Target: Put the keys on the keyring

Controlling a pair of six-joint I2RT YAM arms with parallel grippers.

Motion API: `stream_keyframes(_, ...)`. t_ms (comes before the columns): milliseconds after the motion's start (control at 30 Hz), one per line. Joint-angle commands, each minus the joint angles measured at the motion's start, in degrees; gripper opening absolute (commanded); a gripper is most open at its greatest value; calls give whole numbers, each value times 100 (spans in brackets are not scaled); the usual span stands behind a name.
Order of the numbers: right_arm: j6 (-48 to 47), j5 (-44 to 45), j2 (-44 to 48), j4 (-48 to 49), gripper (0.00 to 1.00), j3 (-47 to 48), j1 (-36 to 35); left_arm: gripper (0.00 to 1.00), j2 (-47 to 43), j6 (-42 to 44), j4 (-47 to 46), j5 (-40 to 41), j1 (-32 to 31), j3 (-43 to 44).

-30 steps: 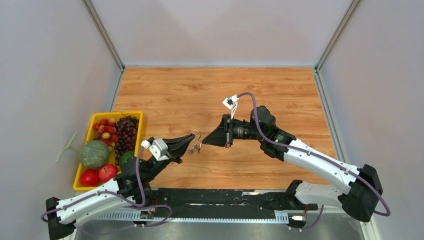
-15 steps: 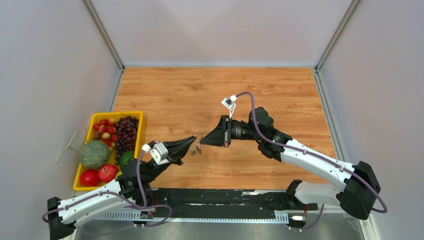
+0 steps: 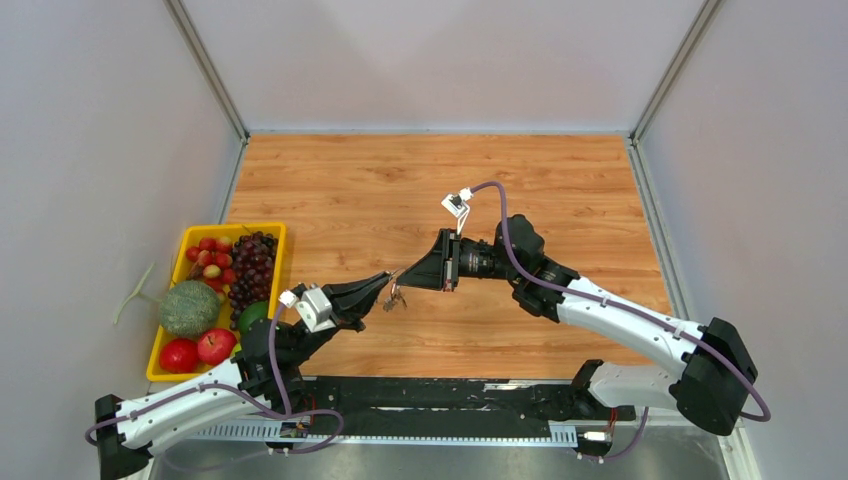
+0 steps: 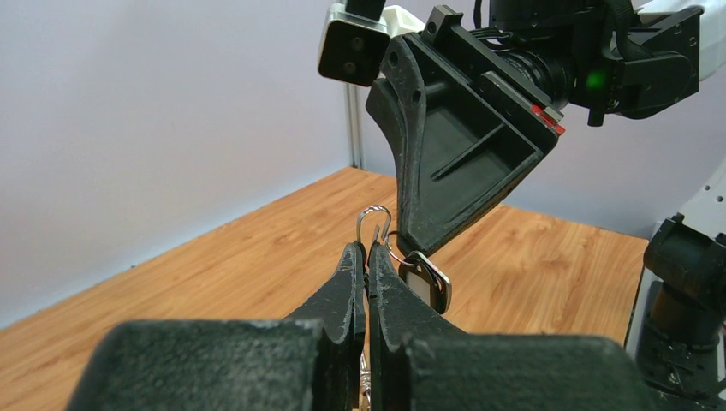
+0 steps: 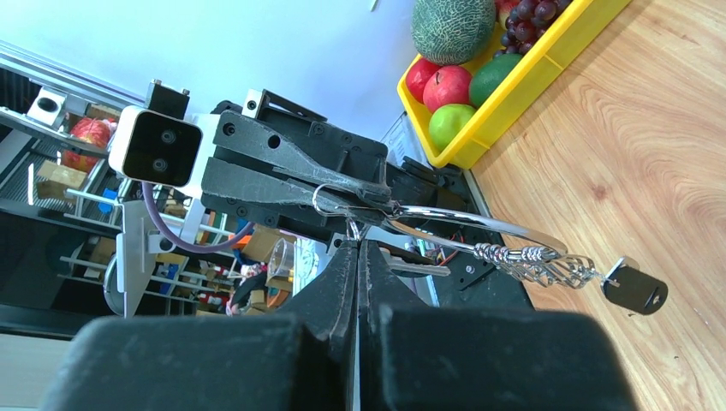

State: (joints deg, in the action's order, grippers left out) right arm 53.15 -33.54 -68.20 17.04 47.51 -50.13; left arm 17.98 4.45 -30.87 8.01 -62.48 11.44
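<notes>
The table (image 3: pixel 400 180) is boxed in by grey walls (image 3: pixel 100 150) on the left, back and right, and my own black base rail (image 3: pixel 440 395) runs along the near edge. Both claws meet above the front middle of the wood, so bare boards lie open behind them and off to the right. My left claw (image 4: pixel 366 255) is pressed shut on the ring (image 5: pixel 479 225), a small loop of the wire poking up out of its fingertips. My right claw (image 5: pixel 357 248) is pressed shut too, its tip right against the left one where that loop sits; I cannot tell whether it pinches the wire, a key or nothing. From the pinch the ring arcs out in the air over the wood, with silver wire coils and links bunched at its far end and a black-headed key (image 5: pixel 635 289) hanging just past them. Whether that key is threaded on or only dangles there, I cannot tell. Against a second ago my right arm has come in leftward: there was a gap between the two tips then, and now they nearly touch, with the ring's loop caught between them. A yellow tray (image 5: pixel 531 90) of fruit (image 3: pixel 188 307) sits at the left edge, well apart from the ring. Each claw blocks the other's way forward.
</notes>
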Motion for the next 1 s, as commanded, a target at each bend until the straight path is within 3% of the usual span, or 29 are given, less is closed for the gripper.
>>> stream_keyframes(0,189,121,26,414,0,-61,-27,0,-53,74,-354,-183,15,-7)
stream_keyframes(967,394,380,123,440,0,-41,-30,0,12,83,-390,-435,12,-9)
